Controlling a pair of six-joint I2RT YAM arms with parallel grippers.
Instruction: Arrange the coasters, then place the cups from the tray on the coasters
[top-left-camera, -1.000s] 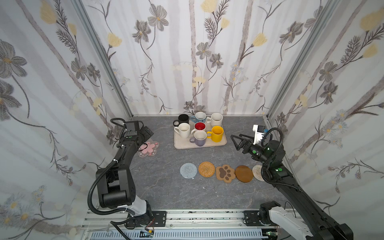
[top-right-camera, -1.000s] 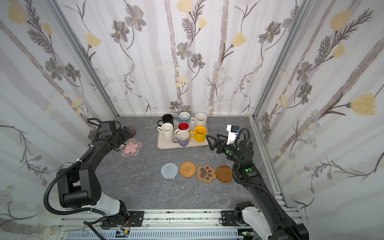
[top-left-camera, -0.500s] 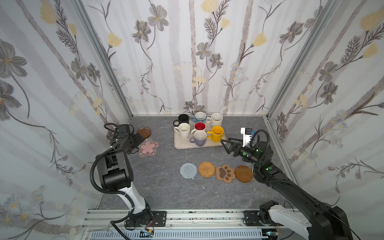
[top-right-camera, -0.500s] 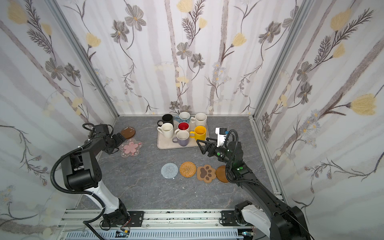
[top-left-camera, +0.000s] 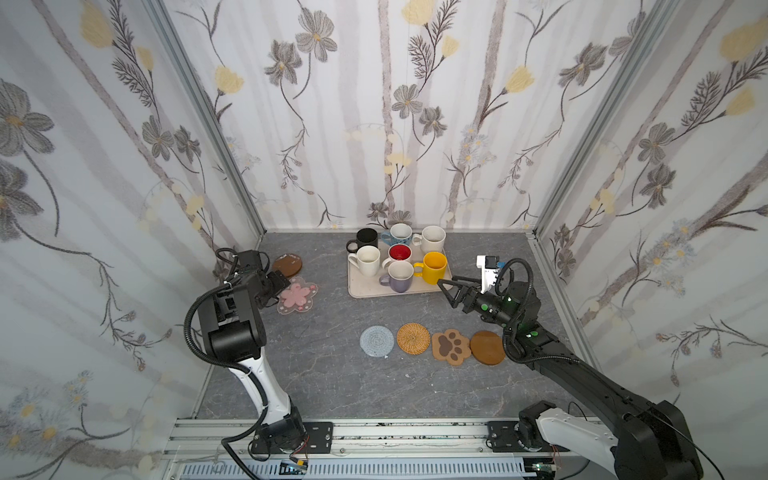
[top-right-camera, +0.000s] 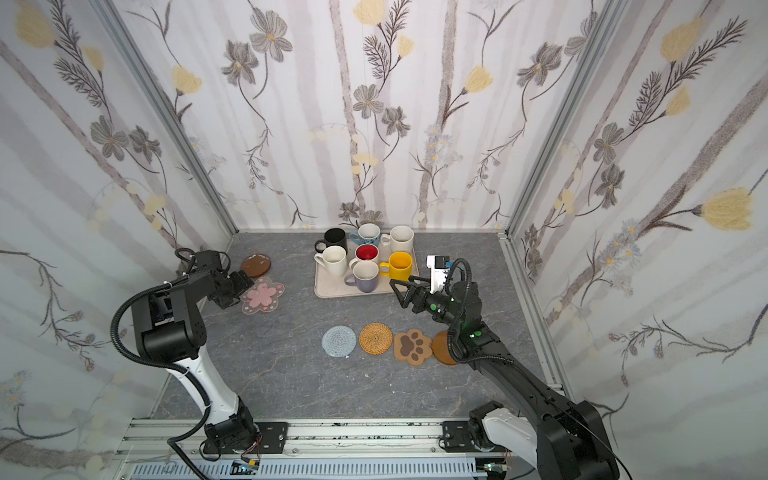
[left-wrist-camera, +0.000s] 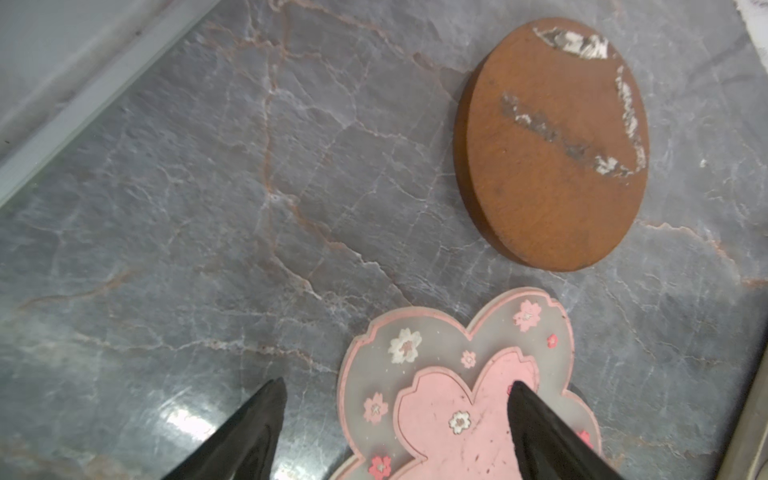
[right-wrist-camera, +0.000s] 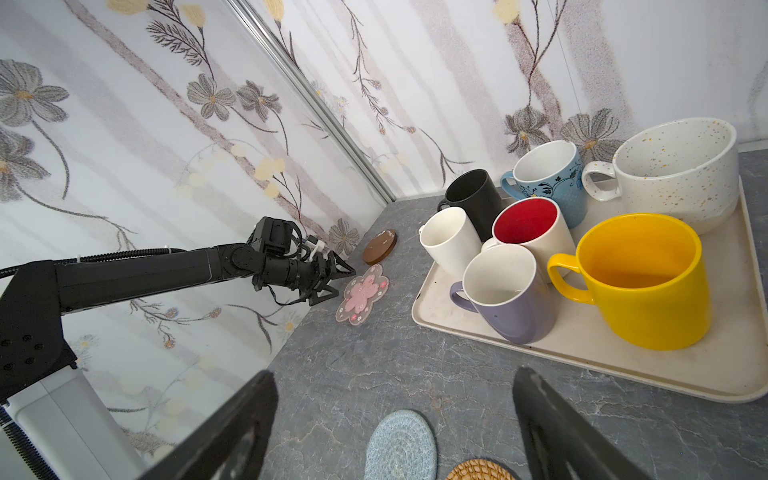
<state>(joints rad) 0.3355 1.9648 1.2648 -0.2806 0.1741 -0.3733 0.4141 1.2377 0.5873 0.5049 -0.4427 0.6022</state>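
At the lower left of both top views the left arm rises from its base rail, folds at a high elbow and drops its wrist low beside the left wall. The left fingers (top-left-camera: 279, 289) stand wide apart and hold nothing. In the left wrist view one finger is over bare table (left-wrist-camera: 208, 208) and the other over the pink blossom coaster (left-wrist-camera: 457, 399), though whether it touches is hard to tell. Just beyond the blossom lies a brown wooden disc (top-left-camera: 286, 264), apart from it and close to the wall's metal rail. To the right is a strip of open table, then the tray (top-left-camera: 365, 287) near the back wall, carrying all seven mugs. These are the black mug (top-left-camera: 366, 239), blue-and-white mug (top-left-camera: 400, 235) and speckled cream mug (top-left-camera: 432, 239) at the back. In front stand the white mug (top-left-camera: 368, 259), red-lined mug (top-left-camera: 400, 252), yellow mug (top-left-camera: 434, 266) and lavender mug (top-left-camera: 400, 274). Below the tray, past a clear band of table, four coasters sit in a row. They are the grey-blue crochet round (top-left-camera: 376, 340), rattan round (top-left-camera: 413, 338), paw coaster (top-left-camera: 451, 345) and second brown disc (top-left-camera: 487, 347), which the right arm partly covers. That arm stretches diagonally from the lower right, and the right fingers (top-left-camera: 451, 291) are spread wide and empty. They point left just beside the tray's near right corner and the yellow mug.
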